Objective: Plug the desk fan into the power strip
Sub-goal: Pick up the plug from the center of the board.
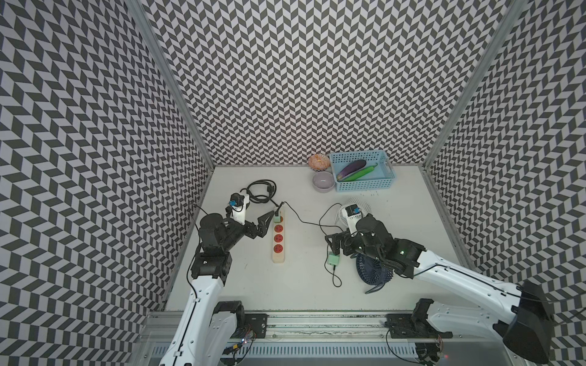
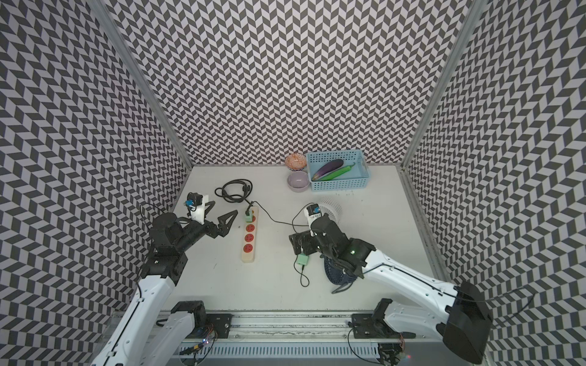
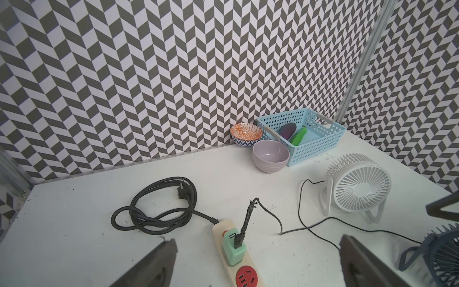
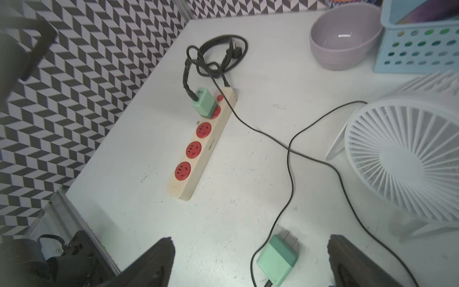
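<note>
Strip [image 1: 278, 236] lies on the tabletop [image 1: 295, 285] at nine o'clock from centre, a green adapter [image 4: 205, 105] seated in its twelve-o'clock end socket. Left claw [image 2: 223, 207], spread apart and empty, hovers at the strip's eleven o'clock. Right claw [image 4: 249, 239], also apart and empty, hangs over a loose adapter [image 4: 278, 258] at the strip's four o'clock, beside the navy fan [image 1: 369, 275]; white fan [image 3: 361, 186] at the strip's two o'clock.

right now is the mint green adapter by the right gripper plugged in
Out: the mint green adapter lies loose, prongs bare.
</note>
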